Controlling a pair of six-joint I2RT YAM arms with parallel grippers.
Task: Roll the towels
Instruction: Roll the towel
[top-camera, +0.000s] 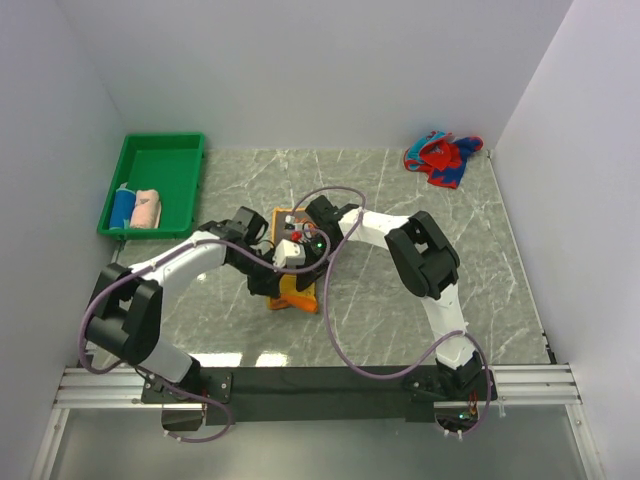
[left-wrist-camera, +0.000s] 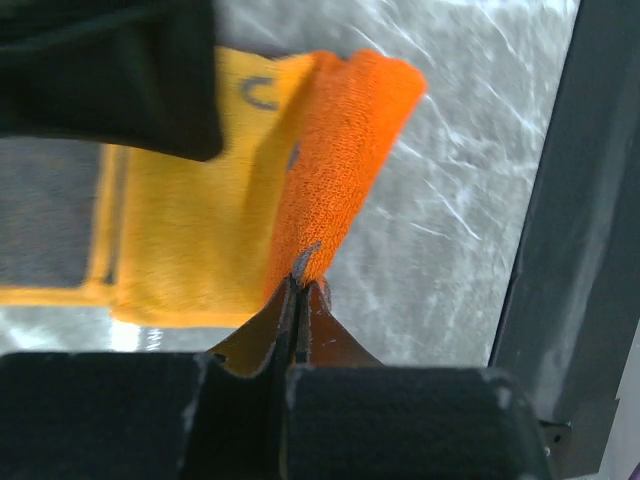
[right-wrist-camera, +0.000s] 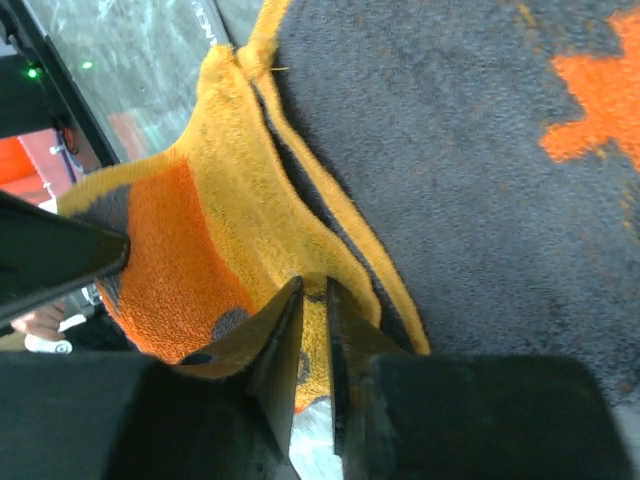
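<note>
Orange terry cloth is the thing at the centre of the top view: the orange towel (top-camera: 297, 292) lies on the grey marbled table (top-camera: 400, 200), to the right of the green tray (top-camera: 160, 141) and nearer the arm bases than it. The left arm (top-camera: 180, 255) and the right arm (top-camera: 420, 255) both reach in over this towel, and their wrists hide most of it. Inside the tray, against its near wall, lie a rolled blue towel (top-camera: 123, 207) and, touching it on the right, a rolled pale pink towel (top-camera: 147, 208). The red-and-blue towel (top-camera: 442, 157) sits crumpled far to the right of the tray, at about the same depth, well apart from everything else. In the left wrist view, the left gripper (left-wrist-camera: 300, 285) is clenched, its two fingertips pressed together on the edge of a raised fold of the orange towel. That fold stands up off the yellow part of the cloth, which lies flat. In the right wrist view, the right gripper (right-wrist-camera: 312, 292) is closed down to a thin slit on the towel's doubled yellow hem. A dark grey face of the cloth with orange patches spreads out beyond the fingers.
</note>
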